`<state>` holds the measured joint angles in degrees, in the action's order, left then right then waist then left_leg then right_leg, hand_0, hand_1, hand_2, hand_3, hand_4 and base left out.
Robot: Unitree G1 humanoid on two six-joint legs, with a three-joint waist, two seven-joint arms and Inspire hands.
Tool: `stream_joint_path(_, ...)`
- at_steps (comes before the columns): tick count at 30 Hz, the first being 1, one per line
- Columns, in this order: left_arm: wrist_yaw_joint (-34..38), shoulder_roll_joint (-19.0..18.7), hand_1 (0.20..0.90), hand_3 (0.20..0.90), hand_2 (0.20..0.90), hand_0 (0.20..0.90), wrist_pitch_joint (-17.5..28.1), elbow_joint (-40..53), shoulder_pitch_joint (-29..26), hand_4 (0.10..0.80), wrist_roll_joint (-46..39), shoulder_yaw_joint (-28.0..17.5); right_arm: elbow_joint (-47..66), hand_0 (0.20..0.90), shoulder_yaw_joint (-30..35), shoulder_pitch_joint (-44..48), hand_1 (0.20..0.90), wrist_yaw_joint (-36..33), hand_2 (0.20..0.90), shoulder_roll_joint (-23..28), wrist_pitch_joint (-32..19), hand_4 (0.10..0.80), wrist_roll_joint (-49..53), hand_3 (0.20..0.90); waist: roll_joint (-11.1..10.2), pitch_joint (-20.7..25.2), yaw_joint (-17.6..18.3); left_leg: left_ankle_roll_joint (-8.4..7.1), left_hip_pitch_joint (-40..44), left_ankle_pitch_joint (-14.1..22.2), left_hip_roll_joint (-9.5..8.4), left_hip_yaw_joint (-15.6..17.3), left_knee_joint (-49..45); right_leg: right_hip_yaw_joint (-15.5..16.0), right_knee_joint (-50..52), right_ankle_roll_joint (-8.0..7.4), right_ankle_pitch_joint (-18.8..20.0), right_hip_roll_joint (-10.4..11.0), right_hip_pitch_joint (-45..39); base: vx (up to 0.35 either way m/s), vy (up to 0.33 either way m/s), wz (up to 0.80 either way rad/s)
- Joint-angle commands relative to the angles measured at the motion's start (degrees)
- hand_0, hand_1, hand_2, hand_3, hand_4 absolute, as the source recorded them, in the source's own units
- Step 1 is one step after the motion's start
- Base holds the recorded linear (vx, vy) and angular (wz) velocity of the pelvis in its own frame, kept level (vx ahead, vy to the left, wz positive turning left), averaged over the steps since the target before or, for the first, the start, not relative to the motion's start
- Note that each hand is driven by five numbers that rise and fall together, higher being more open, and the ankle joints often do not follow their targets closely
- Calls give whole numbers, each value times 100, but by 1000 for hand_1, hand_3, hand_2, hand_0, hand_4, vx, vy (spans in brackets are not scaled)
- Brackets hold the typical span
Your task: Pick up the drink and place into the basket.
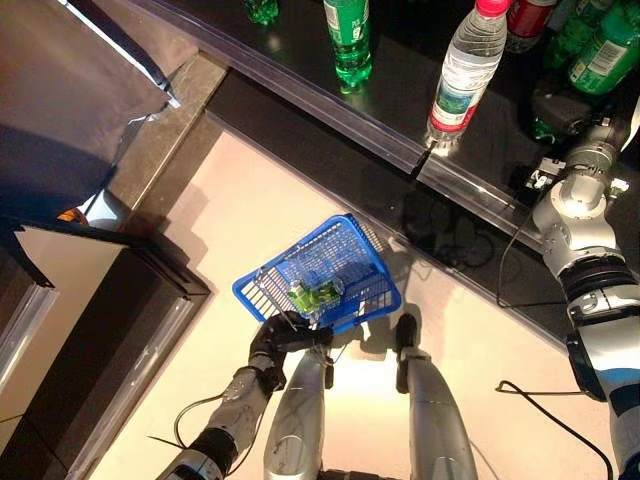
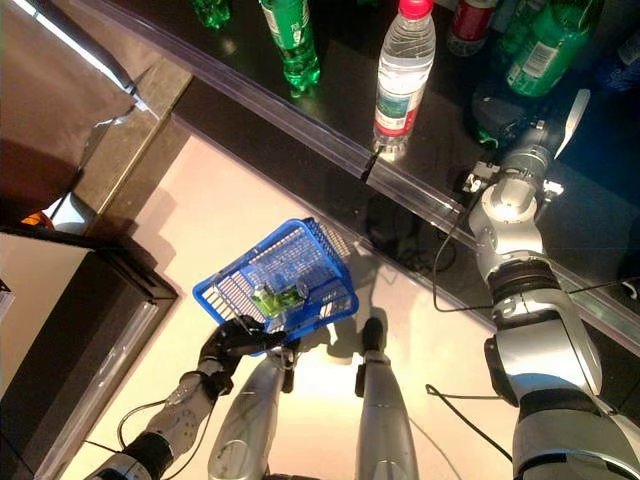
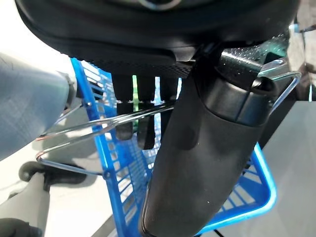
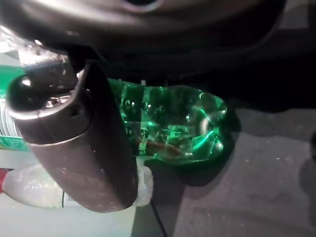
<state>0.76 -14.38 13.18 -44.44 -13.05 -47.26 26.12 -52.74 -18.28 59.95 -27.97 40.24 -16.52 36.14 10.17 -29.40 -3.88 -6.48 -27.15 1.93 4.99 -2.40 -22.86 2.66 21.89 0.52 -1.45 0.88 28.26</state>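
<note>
My left hand point(image 1: 275, 340) is shut on the wire handle point(image 3: 98, 129) of a blue plastic basket point(image 1: 290, 253), which hangs low in front of me. A small green bottle point(image 1: 315, 293) lies inside the basket. My right hand point(image 2: 497, 108) reaches onto the dark shelf at the right. In the right wrist view its thumb point(image 4: 84, 148) crosses a green drink bottle point(image 4: 173, 123) pressed against the palm, so the hand is shut on it. The fingers behind the bottle are hidden.
On the dark shelf point(image 1: 330, 110) stand a clear water bottle point(image 1: 465, 65), a green bottle point(image 1: 350, 40), more green bottles point(image 1: 605, 50) and a red-labelled one point(image 1: 525, 15). A dark counter point(image 1: 100, 320) runs along the left.
</note>
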Motion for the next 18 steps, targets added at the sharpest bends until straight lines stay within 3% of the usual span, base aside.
stream_joint_path(1, 59, -717, 300, 200, 300, 300, 299, 285, 837, 100, 25, -87, 777, 300, 139, 511, 300, -38, 300, 606, -653, 100, -163, 200, -314, -39, 55, 235, -674, -761, -490, 349, -675, 81, -807, 117, -205, -119, -1076, -22, 39, 2)
stream_joint_path(7, 79, -691, 300, 200, 300, 300, 545, 373, 952, 100, -135, -284, 1419, 300, 371, -40, 300, -178, 300, 547, -659, 100, -645, 200, -410, -39, 118, 243, -415, -770, -465, 413, -584, 47, -887, 118, -144, -93, -1340, 5, 46, 1)
stream_joint_path(14, 241, -619, 300, 200, 300, 300, 797, 800, 1044, 100, -194, -1018, 3292, 300, 899, -1483, 300, -566, 300, 428, -388, 100, -1478, 200, -619, -39, 237, 260, 293, -715, -456, 488, -338, 57, -1066, 33, -39, 46, -2001, 68, 53, 2)
stream_joint_path(18, 317, -624, 300, 200, 300, 300, 678, 1151, 1146, 100, 76, -1344, 4120, 300, 1176, -2163, 300, -665, 300, 221, -221, 100, -1844, 200, -743, 222, 231, 284, 592, -636, -453, 486, -219, 100, -1153, -32, -7, 102, -2283, 145, 7, 3)
